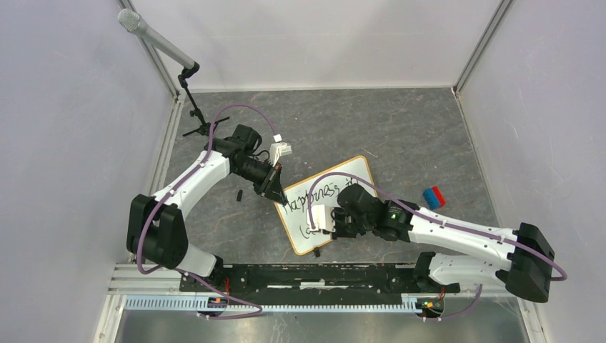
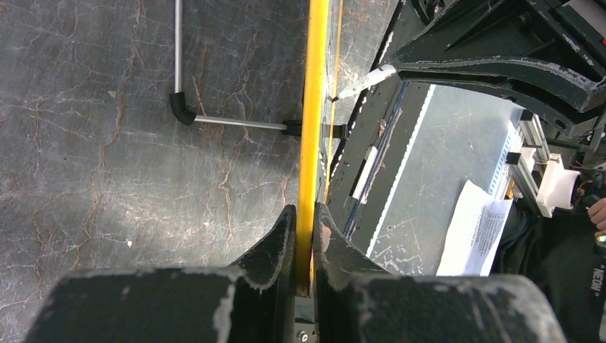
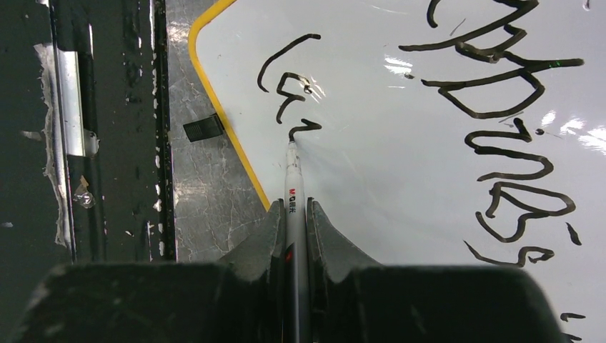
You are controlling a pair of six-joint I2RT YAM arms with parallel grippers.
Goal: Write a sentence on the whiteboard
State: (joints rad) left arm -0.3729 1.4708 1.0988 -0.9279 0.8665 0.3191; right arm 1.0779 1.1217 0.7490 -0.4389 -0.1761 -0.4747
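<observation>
While the right gripper (image 3: 294, 209) is clamped tight on a white marker (image 3: 294, 175), the pen's tip touches the whiteboard (image 3: 400, 193) close to its near-left corner, at the end of a short stroke. Sentence (image 1: 320, 194) so far: top line reads approx. "Happiness" w/ a short word after it. Second line has only "La" plus the start of another letter. Board stands tilted on the grey table (image 1: 400, 128), turned at an angle, w/ the right gripper over its near end. Left gripper (image 2: 305, 214) is closed on the board's left edge, fingers (image 2: 279, 236) pinching the thin yellowish frame from both sides. A black clip foot (image 3: 204, 128) sits just beside the frame near that near-left corner. A red-and-blue block (image 1: 434, 196) lies right of the board, apart from it. A small black piece (image 1: 239, 194) lies left of the board, near the left gripper. Mic on a stand (image 1: 159, 39) is well off beyond the board's far-left side.
</observation>
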